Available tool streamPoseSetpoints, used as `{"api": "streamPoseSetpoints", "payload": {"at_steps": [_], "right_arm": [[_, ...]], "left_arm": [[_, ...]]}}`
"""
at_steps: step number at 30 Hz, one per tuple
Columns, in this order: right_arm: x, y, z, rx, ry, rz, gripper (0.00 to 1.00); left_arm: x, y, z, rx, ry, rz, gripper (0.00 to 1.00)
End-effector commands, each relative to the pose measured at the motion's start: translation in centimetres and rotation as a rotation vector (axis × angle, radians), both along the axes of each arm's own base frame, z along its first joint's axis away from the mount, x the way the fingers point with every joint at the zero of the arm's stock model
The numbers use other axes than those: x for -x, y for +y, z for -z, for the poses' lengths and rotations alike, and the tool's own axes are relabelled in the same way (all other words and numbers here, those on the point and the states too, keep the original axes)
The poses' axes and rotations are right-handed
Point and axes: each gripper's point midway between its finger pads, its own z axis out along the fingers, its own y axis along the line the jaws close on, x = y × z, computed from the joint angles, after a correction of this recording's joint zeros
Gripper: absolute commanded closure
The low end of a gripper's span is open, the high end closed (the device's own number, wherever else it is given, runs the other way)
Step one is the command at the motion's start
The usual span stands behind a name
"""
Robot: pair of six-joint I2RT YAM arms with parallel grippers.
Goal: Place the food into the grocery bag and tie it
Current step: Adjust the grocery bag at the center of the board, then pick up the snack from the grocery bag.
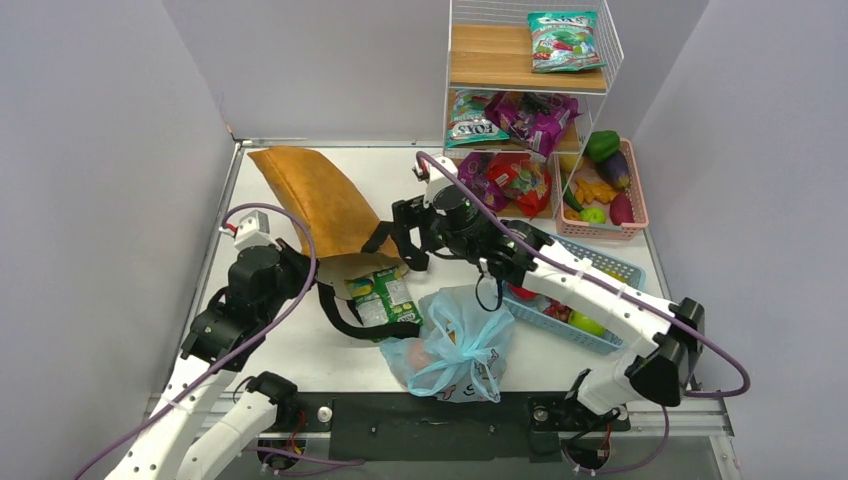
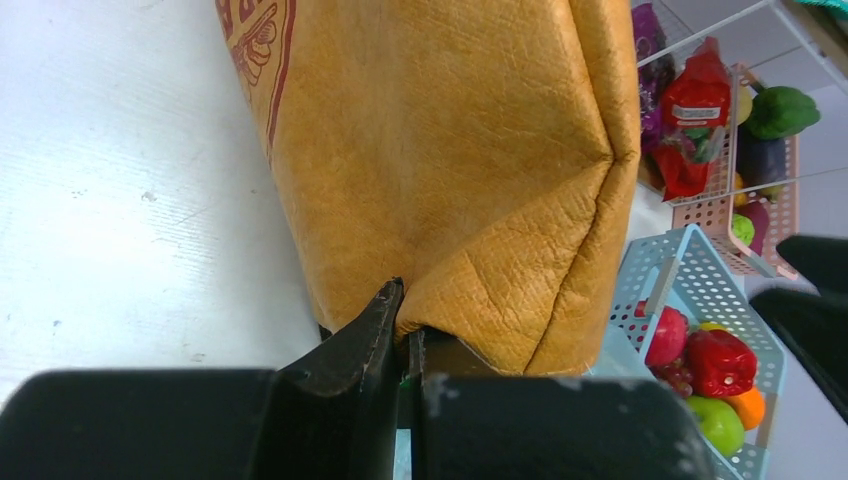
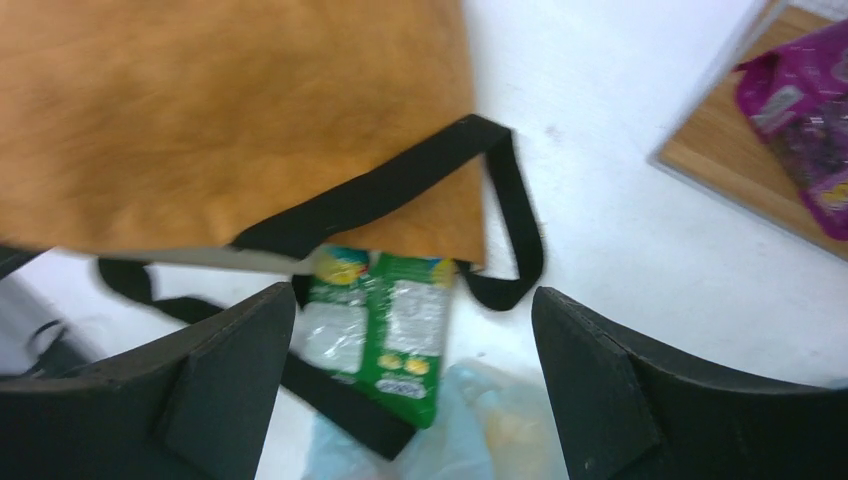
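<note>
Even, diffuse overhead light is recorded in the top view. The counter (image 1: pixel 300 345) is rendered bright white, and only soft shadows are noted toward its near edge. In the left wrist view the tan tote (image 2: pixel 450 150) is sharply resolved, while the left gripper (image 2: pixel 405 325) is underexposed and dark. The right wrist view is blurred throughout, and the right gripper (image 3: pixel 415 300) is soft-edged.

White table (image 1: pixel 400 172) under tan tote (image 1: pixel 310 200), green snack packet (image 1: pixel 385 298), light blue grocery bag (image 1: pixel 455 345), blue basket (image 1: pixel 617 263), pink basket (image 1: pixel 641 205), wire rack (image 1: pixel 490 56).
</note>
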Motion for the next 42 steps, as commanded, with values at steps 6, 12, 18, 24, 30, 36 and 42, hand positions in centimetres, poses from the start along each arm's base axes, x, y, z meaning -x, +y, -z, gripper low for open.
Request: {"api": "streamPoseSetpoints", "payload": {"at_steps": [6, 12, 18, 24, 30, 36, 42], "right_arm": [[8.6, 3.3, 4.3, -0.022, 0.207, -0.213, 0.19], [7.5, 3.2, 11.0, 0.049, 0.346, -0.121, 0.17], [6.2, 2.9, 16.6, 0.089, 0.432, -0.096, 0.19], [5.8, 2.4, 20.9, 0.118, 0.481, -0.063, 0.21], [5.2, 3.1, 22.2, 0.088, 0.484, -0.068, 0.23], [4.5, 3.8, 22.5, 0.076, 0.468, -0.075, 0.29], [4.1, 4.1, 24.2, 0.103, 0.483, -0.083, 0.55]], "left_arm": [[-1.2, -1.9, -2.2, 0.084, -0.069, 0.048, 1.00], [-1.4, -2.5, -1.2, 0.102, -0.045, 0.060, 1.00], [-1.1, -2.3, -1.2, 0.100, -0.050, 0.053, 1.00], [-1.3, -2.5, -1.2, 0.107, -0.049, 0.054, 1.00], [-1.3, -2.5, -1.1, 0.111, -0.050, 0.051, 1.00], [-1.4, -2.5, -1.1, 0.109, -0.047, 0.049, 1.00], [-1.4, -2.6, -0.9, 0.109, -0.043, 0.051, 1.00]]}}
